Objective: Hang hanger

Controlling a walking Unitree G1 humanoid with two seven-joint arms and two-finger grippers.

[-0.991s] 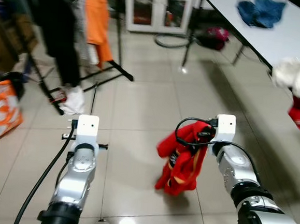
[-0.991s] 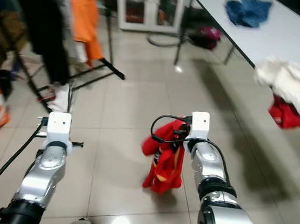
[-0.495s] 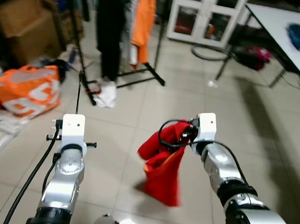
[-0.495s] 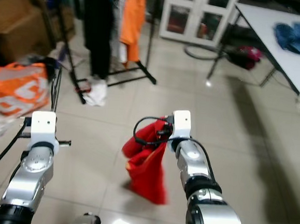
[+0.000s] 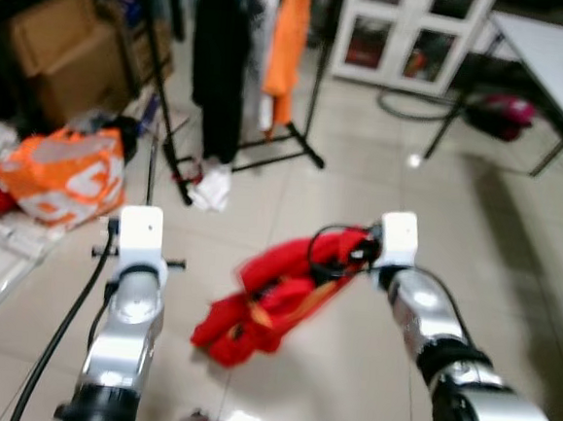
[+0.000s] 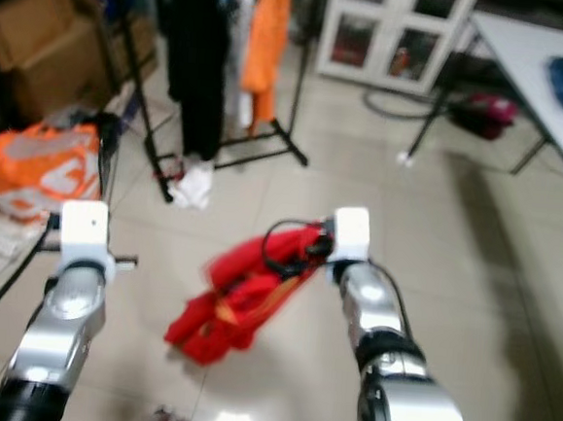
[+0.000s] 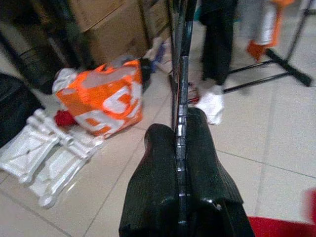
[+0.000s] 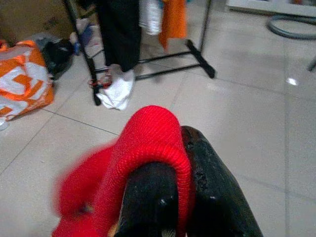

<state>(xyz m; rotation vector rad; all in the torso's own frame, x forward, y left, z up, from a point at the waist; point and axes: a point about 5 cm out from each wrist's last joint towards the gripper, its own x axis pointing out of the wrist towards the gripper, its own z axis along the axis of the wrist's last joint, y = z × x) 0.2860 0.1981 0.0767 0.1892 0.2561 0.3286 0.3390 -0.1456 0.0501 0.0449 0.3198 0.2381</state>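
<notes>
Right gripper (image 8: 170, 197) clamped on a red garment (image 5: 275, 293), which swings out low and left over the tiled floor (image 5: 347, 372) (blurred). Left gripper (image 7: 180, 163) pressed closed, holding a thin black hanger. Far left: clothes rack (image 5: 243, 81) with black and orange clothes, then orange bag (image 5: 65, 174).

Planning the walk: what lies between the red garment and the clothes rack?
Bare floor tiles, seen in the left eye view, separate the red garment from the clothes rack.
</notes>
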